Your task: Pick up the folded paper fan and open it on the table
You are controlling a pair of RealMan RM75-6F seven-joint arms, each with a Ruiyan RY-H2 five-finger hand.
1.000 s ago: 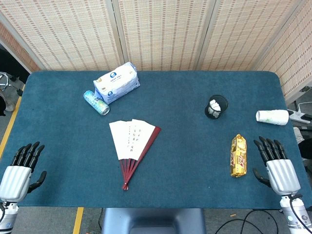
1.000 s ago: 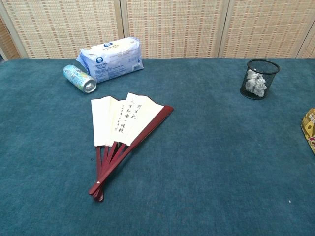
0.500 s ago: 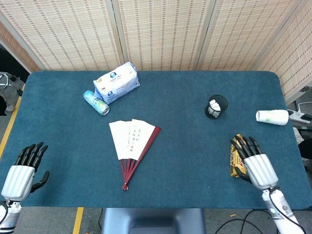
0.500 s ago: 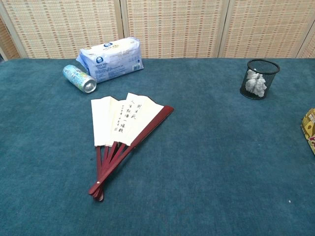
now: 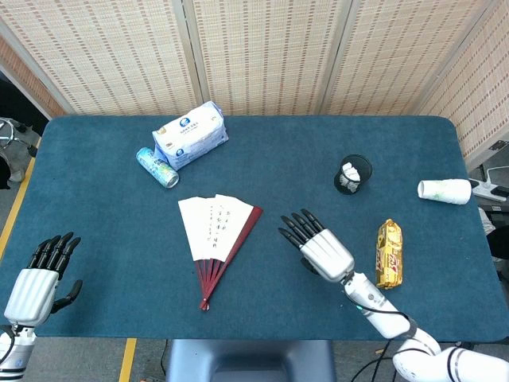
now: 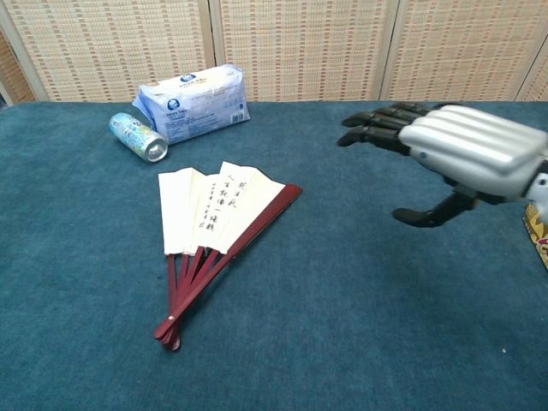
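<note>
The paper fan [image 5: 215, 239] [image 6: 214, 227] lies partly spread on the blue table, white leaves with black writing fanned toward the back, dark red ribs meeting at a pivot near the front edge. My right hand [image 5: 318, 247] [image 6: 454, 154] hovers open above the table just right of the fan, fingers stretched toward it, holding nothing. At the front left corner my left hand [image 5: 36, 278] rests open and apart from the fan; the chest view does not show it.
A tissue pack [image 5: 191, 135] [image 6: 193, 103] and a lying can [image 5: 157, 167] [image 6: 137, 137] sit behind the fan. A black mesh cup [image 5: 352, 173] stands at right. A yellow snack packet [image 5: 388, 253] and a tipped paper cup [image 5: 445, 191] lie further right.
My right hand has swept left from the table's right edge, past the snack packet, to just right of the fan. The left hand barely moved. The fan lies as before.
</note>
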